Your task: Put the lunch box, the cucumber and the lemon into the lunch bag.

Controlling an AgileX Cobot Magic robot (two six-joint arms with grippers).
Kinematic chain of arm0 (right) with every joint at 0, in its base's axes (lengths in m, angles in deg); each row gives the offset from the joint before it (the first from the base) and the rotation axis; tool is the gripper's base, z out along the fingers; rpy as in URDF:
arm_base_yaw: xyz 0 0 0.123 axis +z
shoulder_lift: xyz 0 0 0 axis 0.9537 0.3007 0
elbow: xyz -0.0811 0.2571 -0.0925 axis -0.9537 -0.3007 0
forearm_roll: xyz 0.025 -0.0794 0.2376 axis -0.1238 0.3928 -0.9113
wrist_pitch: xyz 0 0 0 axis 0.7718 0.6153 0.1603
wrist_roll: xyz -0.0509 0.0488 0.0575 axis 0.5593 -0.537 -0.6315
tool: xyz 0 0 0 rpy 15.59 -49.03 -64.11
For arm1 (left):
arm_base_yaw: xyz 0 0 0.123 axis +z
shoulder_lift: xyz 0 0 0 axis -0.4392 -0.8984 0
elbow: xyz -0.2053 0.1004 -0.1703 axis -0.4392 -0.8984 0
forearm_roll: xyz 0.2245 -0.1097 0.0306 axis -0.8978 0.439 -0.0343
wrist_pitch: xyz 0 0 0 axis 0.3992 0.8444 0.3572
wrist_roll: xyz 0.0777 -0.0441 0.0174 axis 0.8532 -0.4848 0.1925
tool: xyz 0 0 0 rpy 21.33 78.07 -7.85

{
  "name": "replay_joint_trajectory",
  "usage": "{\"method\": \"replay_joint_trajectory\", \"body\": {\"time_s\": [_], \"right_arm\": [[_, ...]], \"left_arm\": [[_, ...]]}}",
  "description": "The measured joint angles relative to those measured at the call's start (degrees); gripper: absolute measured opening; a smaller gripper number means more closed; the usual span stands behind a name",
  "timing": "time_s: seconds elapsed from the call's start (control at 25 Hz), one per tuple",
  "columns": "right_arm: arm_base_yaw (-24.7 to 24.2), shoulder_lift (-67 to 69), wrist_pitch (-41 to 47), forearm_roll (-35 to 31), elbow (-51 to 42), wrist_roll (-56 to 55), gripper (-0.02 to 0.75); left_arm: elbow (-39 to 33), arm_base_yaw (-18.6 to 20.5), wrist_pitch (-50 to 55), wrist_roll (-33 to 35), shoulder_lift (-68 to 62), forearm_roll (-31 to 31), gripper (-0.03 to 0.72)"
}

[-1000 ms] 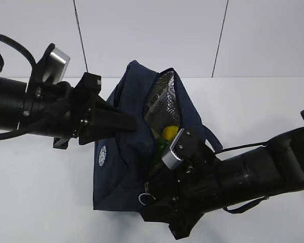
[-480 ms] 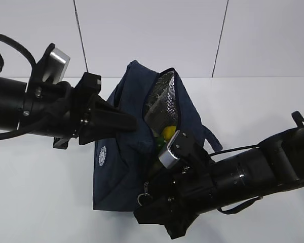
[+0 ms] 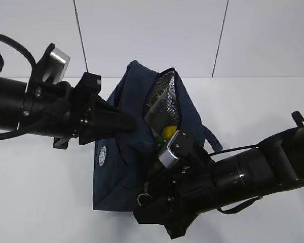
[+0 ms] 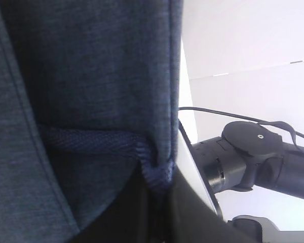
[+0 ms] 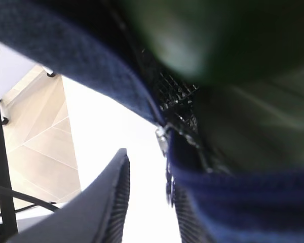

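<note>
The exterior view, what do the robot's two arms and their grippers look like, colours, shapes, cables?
Both arms are matte black round tubes. The left arm and the right arm each carry a silver-faced camera block at the wrist, ahead of an angular black gripper housing. Thin black cables loop off both arms. The left gripper tapers to black fingers; the right gripper's tips are hidden.
</note>
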Motion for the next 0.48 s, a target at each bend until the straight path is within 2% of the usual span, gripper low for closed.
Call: {"method": "replay_joint_trajectory", "body": {"time_s": [0.24, 0.48], "right_arm": [[0.00, 0.00, 0.00, 0.00, 0.00, 0.00, 0.230], [0.00, 0.00, 0.11, 0.00, 0.00, 0.00, 0.126]], "left_arm": [[0.00, 0.00, 0.00, 0.00, 0.00, 0.00, 0.011], [0.00, 0.00, 0.10, 0.00, 0.00, 0.00, 0.011]]}}
